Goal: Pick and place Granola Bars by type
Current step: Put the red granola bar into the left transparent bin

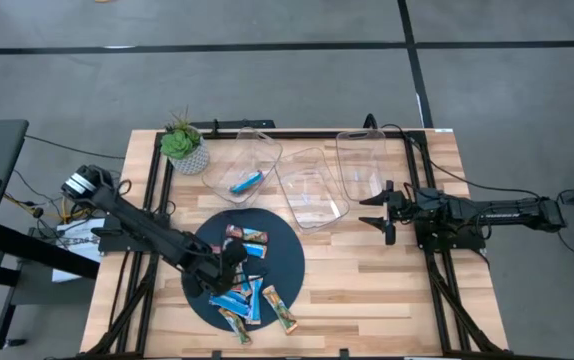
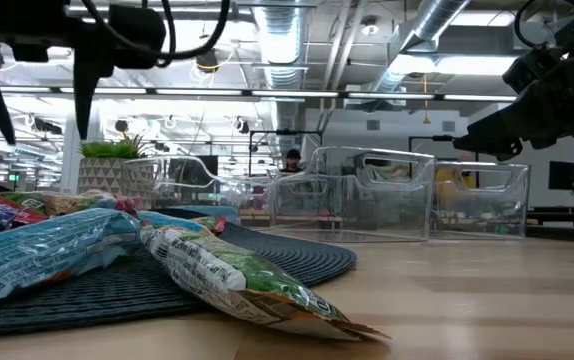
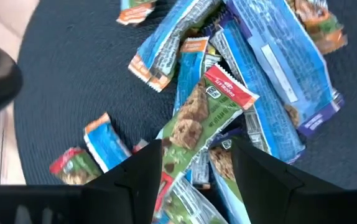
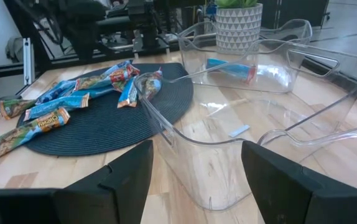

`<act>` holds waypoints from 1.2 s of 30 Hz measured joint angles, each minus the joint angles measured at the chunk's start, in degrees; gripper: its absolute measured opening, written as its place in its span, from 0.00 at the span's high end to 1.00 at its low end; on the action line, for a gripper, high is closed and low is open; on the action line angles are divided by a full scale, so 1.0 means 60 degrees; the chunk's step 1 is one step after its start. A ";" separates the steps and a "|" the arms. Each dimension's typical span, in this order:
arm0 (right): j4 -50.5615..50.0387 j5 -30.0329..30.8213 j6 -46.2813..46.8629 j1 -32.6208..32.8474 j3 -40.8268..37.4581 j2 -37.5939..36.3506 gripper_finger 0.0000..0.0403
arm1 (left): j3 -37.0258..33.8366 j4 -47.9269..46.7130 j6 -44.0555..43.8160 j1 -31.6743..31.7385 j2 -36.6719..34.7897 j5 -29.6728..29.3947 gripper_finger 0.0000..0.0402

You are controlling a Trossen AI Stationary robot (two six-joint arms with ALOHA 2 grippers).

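Wooden slats of the table [image 1: 367, 290] carried everything: at its 10 o'clock corner stood a potted plant [image 1: 184, 146], and toward 7 o'clock lay the dark round mat [image 1: 287, 262] with the Granola Bars [image 1: 250, 297] heaped on its 6 o'clock half. The left gripper [image 3: 195, 163] hung just above that heap, jaws parted and empty, straddling a green-wrapped bar [image 3: 198, 122]. Those bars looked light, flat and crinkly, their glossy film likely slippery, so a pinch across the narrow middle of 1 top bar seemed safest. 3 clear bins [image 1: 313, 186] sat toward 12 o'clock, the leftmost holding 1 blue bar [image 1: 246, 182]. At 3 o'clock the right gripper [image 1: 379, 212] waited, fingers spread, holding nothing.
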 joint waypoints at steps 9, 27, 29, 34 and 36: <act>0.0000 -0.0004 0.0000 0.0001 -0.0004 -0.0004 0.41 | 0.0000 0.0467 0.1196 0.0023 0.0737 -0.0064 0.54; -0.0007 -0.0004 -0.0004 0.0003 -0.0003 -0.0007 0.41 | -0.0011 0.0864 0.1848 0.0193 0.1498 -0.0184 0.54; -0.0008 -0.0003 0.0000 0.0003 0.0000 -0.0004 0.41 | -0.0007 0.0913 0.1829 0.0231 0.1582 -0.0091 0.55; -0.0011 -0.0004 -0.0002 0.0002 -0.0003 -0.0002 0.41 | -0.0015 0.0916 0.1572 0.0237 0.1691 0.0018 0.63; 0.0003 -0.0002 0.0000 0.0002 -0.0002 -0.0004 0.41 | -0.0015 0.0900 0.1491 0.0237 0.1681 0.0025 0.69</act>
